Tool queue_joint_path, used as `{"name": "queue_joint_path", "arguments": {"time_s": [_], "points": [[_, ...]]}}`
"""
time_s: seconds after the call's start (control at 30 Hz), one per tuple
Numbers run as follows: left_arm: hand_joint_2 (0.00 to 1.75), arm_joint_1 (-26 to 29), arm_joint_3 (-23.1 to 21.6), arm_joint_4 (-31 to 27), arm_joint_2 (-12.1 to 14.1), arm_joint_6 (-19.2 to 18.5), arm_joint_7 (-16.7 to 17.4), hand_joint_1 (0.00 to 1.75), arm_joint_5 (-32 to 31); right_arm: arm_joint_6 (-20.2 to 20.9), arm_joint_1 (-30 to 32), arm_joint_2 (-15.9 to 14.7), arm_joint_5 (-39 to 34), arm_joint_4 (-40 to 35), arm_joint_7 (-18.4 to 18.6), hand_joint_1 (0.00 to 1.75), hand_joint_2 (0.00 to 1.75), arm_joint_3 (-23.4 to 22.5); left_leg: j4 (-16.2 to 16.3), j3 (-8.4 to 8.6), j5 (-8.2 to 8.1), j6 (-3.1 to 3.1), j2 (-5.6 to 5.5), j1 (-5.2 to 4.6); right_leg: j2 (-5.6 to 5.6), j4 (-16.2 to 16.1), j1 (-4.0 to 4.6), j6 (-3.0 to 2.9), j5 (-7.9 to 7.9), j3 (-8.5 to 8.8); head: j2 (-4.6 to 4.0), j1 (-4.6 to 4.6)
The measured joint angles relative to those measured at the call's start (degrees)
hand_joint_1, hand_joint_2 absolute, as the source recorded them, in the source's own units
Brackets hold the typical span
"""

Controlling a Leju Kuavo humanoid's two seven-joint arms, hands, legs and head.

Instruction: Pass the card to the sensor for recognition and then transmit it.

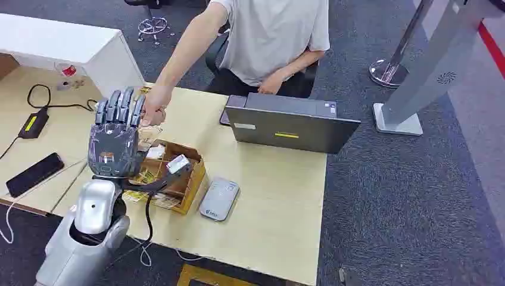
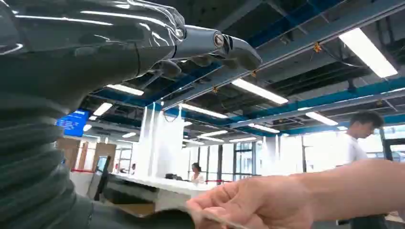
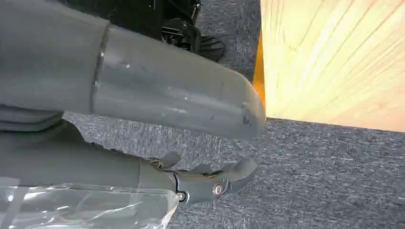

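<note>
clearly the left hand is raised above the table, its back to the head camera, fingers straight up and apart; its palm side is hidden there. a person's hand is just beside its fingertips. in the left wrist view this person's hand pinches a thin card, blurred and cut off by the picture edge; the robot fingers stand away from it. the right hand hangs over the carpet, fingers spread a little, holding nothing. a grey sensor lies beside a cardboard box.
</note>
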Motion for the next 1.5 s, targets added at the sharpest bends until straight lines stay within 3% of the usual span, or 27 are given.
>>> {"name": "queue_joint_path", "arguments": {"time_s": [0.67, 1.0, 1.17, 1.3, 1.5], "points": [[1.75, -1.44, -1.93, 2.38, -2.98, 0.66, -3.06, 1.75, 0.0, -0.17, -0.03, 0.0, -0.68, -0.07, 0.17, 0.0, 0.0, 0.02, 0.0, -0.01, 0.0, 0.0, 0.01, 0.0, 0.03, 0.0, 0.0, 0.0, 0.0, -0.03, 0.0, 0.02], [1.75, -1.68, -1.95, 3.32, -3.7, 0.85, -3.04, 1.75, 0.0, -0.2, -0.02, 0.0, -0.72, -0.09, 0.18, 0.0, 0.0, 0.02, 0.0, -0.01, 0.0, 0.0, 0.01, 0.0, 0.03, 0.0, 0.0, 0.0, 0.0, -0.03, 0.0, 0.0], [1.75, -0.84, -1.97, 3.45, -6.32, 2.3, -6.41, 1.75, 0.0, -0.31, 0.05, 0.0, -1.49, -0.13, 0.17, 0.0, 0.0, 0.02, 0.0, -0.02, -0.01, 0.0, 0.0, -0.01, 0.03, 0.0, 0.0, 0.0, 0.0, -0.02, 0.0, 0.0], [1.75, 1.59, -5.17, 1.79, -7.92, 2.03, -6.95, 1.75, 0.0, -0.48, 0.74, 0.0, -1.88, -0.68, 0.17, 0.0, 0.0, -0.04, 0.01, -0.05, -0.02, 0.02, -0.02, -0.03, 0.0, -0.03, -0.01, 0.01, -0.01, -0.03, 0.0, 0.0], [1.75, 3.18, -11.59, 2.43, -9.05, 0.85, -4.85, 1.75, 0.0, -0.17, 0.96, 0.0, -2.08, -0.96, 0.18, 0.0, 0.0, -0.09, 0.01, -0.07, -0.02, 0.02, -0.03, -0.06, 0.0, -0.03, -0.01, 0.01, 0.0, -0.03, 0.0, 0.0]]}}
